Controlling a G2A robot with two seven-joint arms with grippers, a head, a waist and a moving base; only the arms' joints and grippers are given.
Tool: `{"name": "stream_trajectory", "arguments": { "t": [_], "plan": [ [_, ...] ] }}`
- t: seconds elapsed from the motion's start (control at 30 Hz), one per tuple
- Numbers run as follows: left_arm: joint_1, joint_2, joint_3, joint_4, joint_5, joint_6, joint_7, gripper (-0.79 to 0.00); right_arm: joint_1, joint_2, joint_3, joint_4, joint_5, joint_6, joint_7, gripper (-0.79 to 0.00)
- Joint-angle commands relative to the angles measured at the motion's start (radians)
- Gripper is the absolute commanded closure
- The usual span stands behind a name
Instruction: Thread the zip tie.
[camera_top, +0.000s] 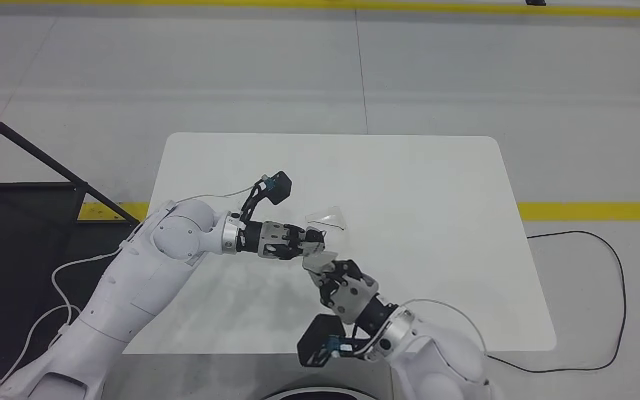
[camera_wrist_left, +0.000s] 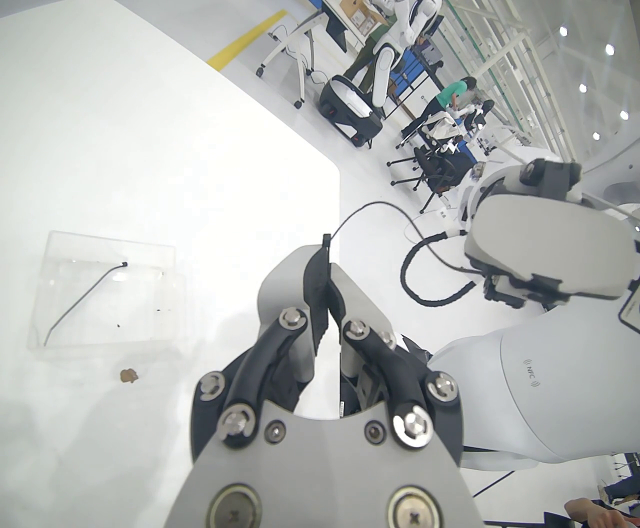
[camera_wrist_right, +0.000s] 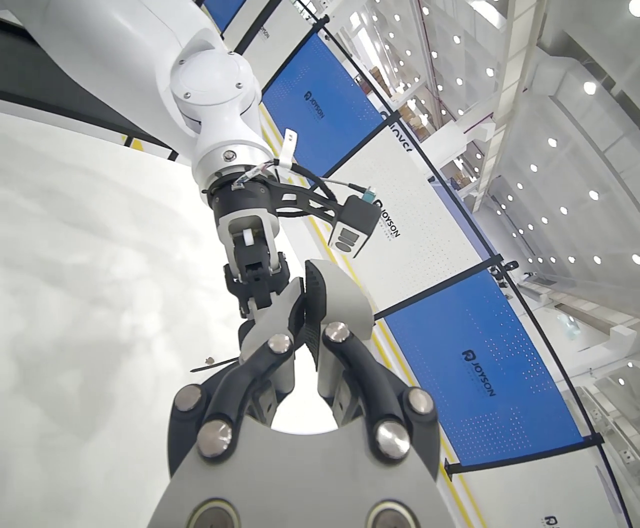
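We saw the left tool clamped on a thin black plastic zip tie, whose head stuck out just past the fingertips at the middle of the left wrist frame. The right tool had its fingers together; whether they gripped anything we could not tell. In the top view the two tools met near the centre, over the white rounded bench. Just beside them lay a clear square plastic tray holding a second black zip tie, with a small brown crumb near it.
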Motion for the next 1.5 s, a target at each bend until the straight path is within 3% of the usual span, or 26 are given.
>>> {"name": "stream_trajectory", "arguments": {
  "t": [0.0, 0.37, 0.8, 1.17, 1.47],
  "plan": [
    [0.000, 0.000, 0.000, 0.000, 0.000, 0.000, 0.000, 0.000, 0.005, 0.002, 0.002, 0.004, 0.005, -0.016, -0.011, 0.000],
    [0.000, 0.000, 0.000, 0.000, 0.000, 0.000, 0.000, 0.000, 0.026, 0.011, 0.030, 0.021, 0.046, -0.083, -0.050, 0.000],
    [0.000, 0.000, 0.000, 0.000, 0.000, 0.000, 0.000, 0.000, 0.006, 0.020, 0.038, 0.018, 0.039, -0.059, -0.048, 0.000],
    [0.015, 0.000, -0.003, -0.021, 0.032, 0.013, 0.033, 0.000, 0.010, 0.008, 0.014, 0.023, 0.077, 0.104, 0.013, 0.000],
    [0.046, 0.006, -0.018, -0.056, 0.087, 0.003, 0.072, 0.000, -0.010, -0.007, -0.016, 0.029, 0.042, 0.319, 0.070, 0.000]
  ]
}}
